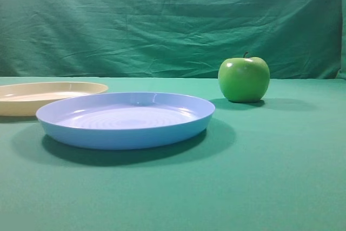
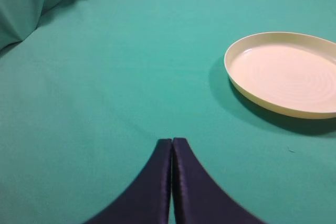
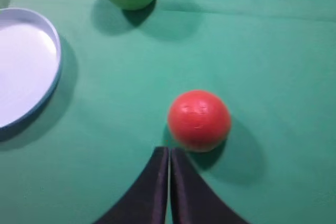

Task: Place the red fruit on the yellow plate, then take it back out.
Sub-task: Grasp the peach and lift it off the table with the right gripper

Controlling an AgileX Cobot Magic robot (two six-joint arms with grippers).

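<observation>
Right fingers [image 3: 169, 153] clenched, empty, beside red fruit [image 3: 199, 120]; left fingers [image 2: 172, 142] clenched; yellow plate [image 2: 247, 93] edge-cropped.

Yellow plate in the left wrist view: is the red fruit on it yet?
No, the yellow plate is bare; the red fruit lies on the cloth by the right gripper.

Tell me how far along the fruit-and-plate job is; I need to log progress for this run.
Nothing looks done yet. The yellow plate is empty, and the red fruit sits on the green cloth, just ahead of the shut right pincer, which holds nothing. The left pincer is shut too, off to the plate's side. Left: grasp the fruit, set it on the yellow plate, then lift it back out.
</observation>
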